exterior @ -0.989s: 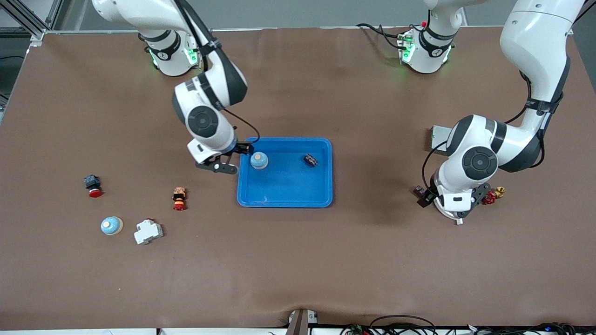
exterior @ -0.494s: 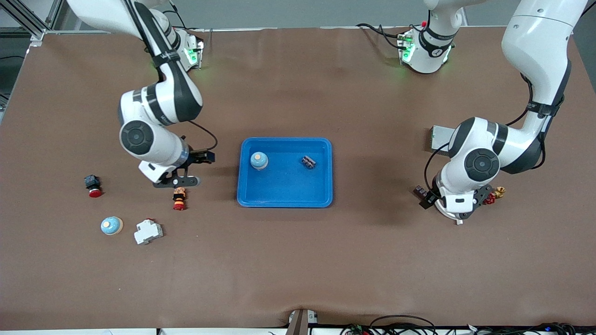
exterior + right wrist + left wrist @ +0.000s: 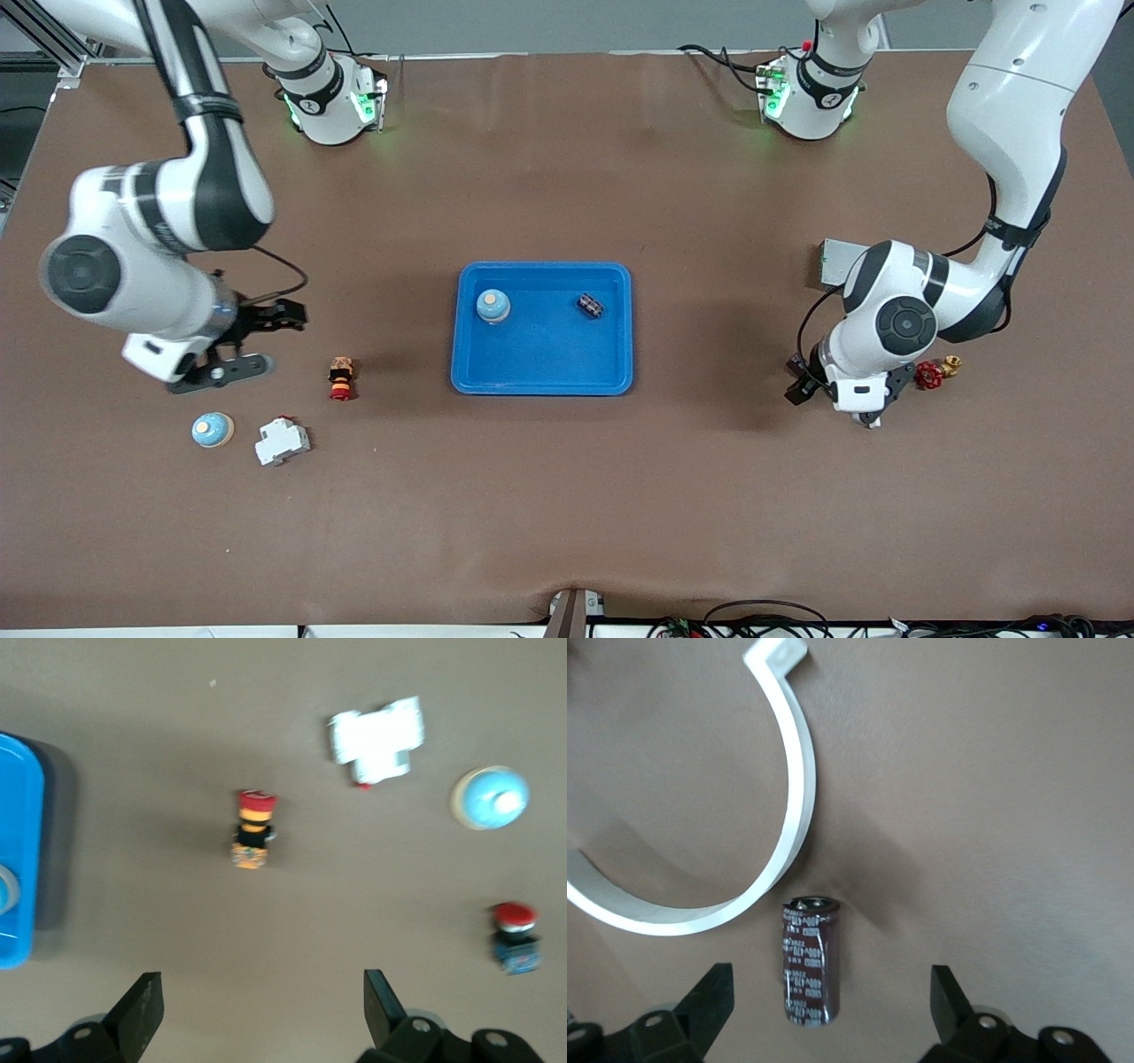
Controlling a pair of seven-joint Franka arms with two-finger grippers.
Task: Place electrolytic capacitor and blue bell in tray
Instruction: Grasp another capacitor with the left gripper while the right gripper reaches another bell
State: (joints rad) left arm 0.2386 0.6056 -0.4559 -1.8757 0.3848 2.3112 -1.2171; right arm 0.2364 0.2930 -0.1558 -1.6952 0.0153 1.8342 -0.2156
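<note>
White breaker [image 3: 283, 440], two red push buttons [image 3: 340, 378], red valve [image 3: 928, 376], white clamp [image 3: 780, 806]

No legible text on anything but the capacitor at the left gripper.

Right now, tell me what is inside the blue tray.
Inside the blue tray lie a blue bell, toward the right arm's end, and a small dark capacitor, toward the left arm's end. The rest of the floor is bare; nothing covers it.

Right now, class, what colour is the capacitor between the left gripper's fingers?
Dark brown capacitor, clearest in the left wrist view.
</note>
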